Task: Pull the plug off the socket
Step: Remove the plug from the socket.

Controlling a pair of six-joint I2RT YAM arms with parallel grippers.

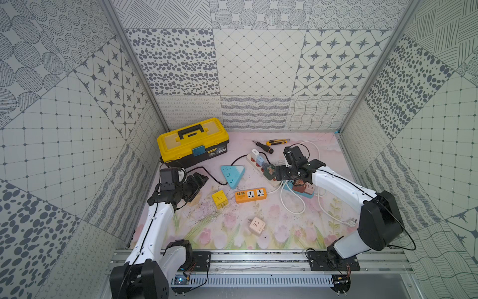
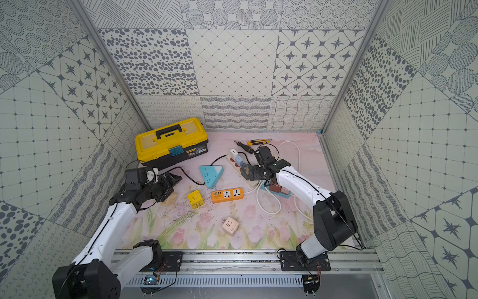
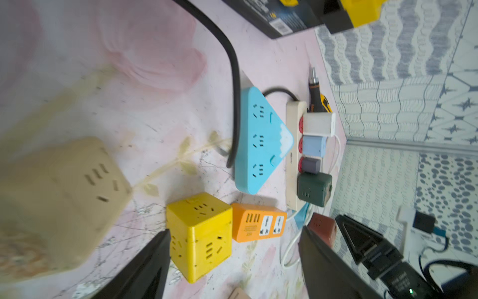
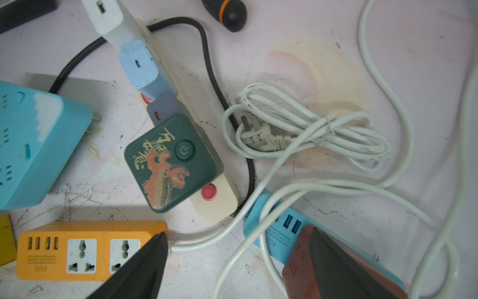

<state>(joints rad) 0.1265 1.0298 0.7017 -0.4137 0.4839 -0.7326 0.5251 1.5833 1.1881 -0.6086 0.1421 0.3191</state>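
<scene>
Patterned grey-and-white panels wall in a tabletop (image 1: 284, 233) printed with pink flowers, and a cream power strip (image 4: 219, 207) lies slantwise near its middle. Four plugs sit in a row in that strip: a white charger (image 3: 318, 124) at its far end, then a light blue charger (image 4: 139, 67), a small grey charger (image 3: 310, 165), and a dark green cube plug (image 4: 170, 163) with a painted figure on top, seated just short of the red switch at the strip's near end. The right pincer (image 4: 238, 233) hangs above that near end, just beside the green cube, spread wide with nothing between its jaws. One of its fingers (image 4: 341, 269) shows in front of a brown-red cube (image 4: 294, 259) plugged into a light blue strip (image 4: 254, 234) just off the cream strip's near end. The left pincer (image 3: 235, 229) is well apart from the cream strip, on its left, likewise wide and empty, near a blurred beige cube (image 3: 59, 202). Between that pincer and the strip lie a blue triangular socket (image 1: 232, 175), a yellow cube socket (image 1: 219, 199) and an orange socket bar (image 1: 250, 196). Beyond the strip's far end rest a screwdriver (image 1: 262, 146) and a utility knife (image 1: 277, 141). A yellow toolbox (image 1: 191, 141) stands farther to the strip's left. A bundled white cable (image 4: 297, 124) lies beside the strip on its right.
</scene>
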